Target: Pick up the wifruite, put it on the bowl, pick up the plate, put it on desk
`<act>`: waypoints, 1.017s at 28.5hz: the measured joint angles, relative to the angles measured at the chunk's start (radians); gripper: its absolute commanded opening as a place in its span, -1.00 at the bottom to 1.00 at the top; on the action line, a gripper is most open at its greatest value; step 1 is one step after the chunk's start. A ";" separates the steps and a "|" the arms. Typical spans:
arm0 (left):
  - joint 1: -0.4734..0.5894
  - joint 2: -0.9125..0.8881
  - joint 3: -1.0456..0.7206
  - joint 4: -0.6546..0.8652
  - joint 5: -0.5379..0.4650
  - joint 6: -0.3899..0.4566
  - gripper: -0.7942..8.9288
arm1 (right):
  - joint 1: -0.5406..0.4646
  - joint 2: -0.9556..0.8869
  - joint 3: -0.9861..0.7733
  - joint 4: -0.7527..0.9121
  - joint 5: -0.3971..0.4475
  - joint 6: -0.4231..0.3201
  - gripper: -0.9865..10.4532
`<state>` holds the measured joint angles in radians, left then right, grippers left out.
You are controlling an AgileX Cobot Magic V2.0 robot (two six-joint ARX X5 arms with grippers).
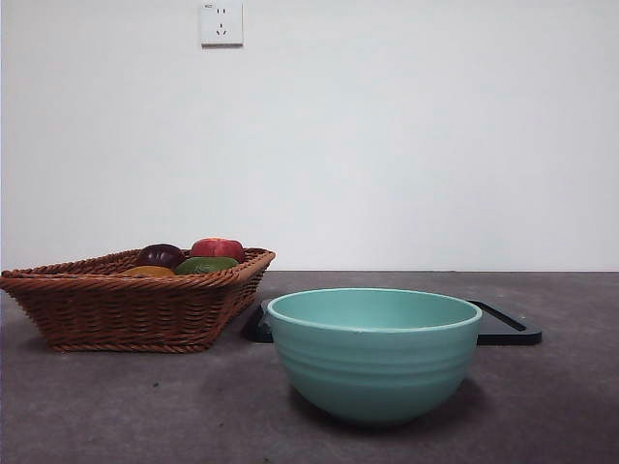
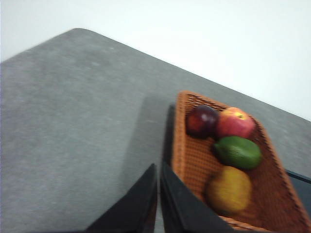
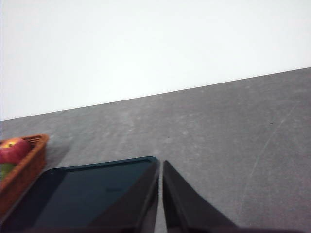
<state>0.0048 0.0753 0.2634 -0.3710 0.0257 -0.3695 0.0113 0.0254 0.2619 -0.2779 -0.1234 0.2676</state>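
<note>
1. Front view: I saw the bowl (image 1: 374, 352) on the tabletop (image 1: 116, 406), the wicker basket (image 1: 126, 307) beside it.
2. The wifruite (image 2: 229, 189) lay in that basket, near the red apple (image 2: 235, 123).
3. My left claw (image 2: 159, 175) hung closed and empty by the basket's edge.
4. My right claw (image 3: 161, 171) was closed, empty, over the dark plate (image 3: 82, 194).

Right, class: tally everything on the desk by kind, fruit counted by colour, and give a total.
Golden-brown wifruite: 1
Red apple: 1
Dark purple fruit: 1
Green fruit: 1
Wicker basket: 1
Teal bowl: 1
Dark plate: 1
Total: 7
</note>
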 measured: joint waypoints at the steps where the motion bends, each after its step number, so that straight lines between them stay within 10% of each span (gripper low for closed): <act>1: 0.000 0.018 0.023 -0.008 0.018 0.000 -0.81 | 0.000 0.014 0.028 -0.023 -0.009 0.000 -0.82; 18: -0.046 0.443 0.445 -0.320 0.378 0.177 -0.81 | 0.019 0.453 0.504 -0.505 -0.271 -0.116 -0.82; 29: -0.276 0.646 0.707 -0.627 0.403 0.301 -0.81 | 0.286 0.695 0.748 -0.764 -0.296 -0.200 -0.82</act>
<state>-0.2714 0.7216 0.9703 -0.9977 0.4290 -0.0685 0.2977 0.7208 1.0096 -1.0424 -0.4198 0.0673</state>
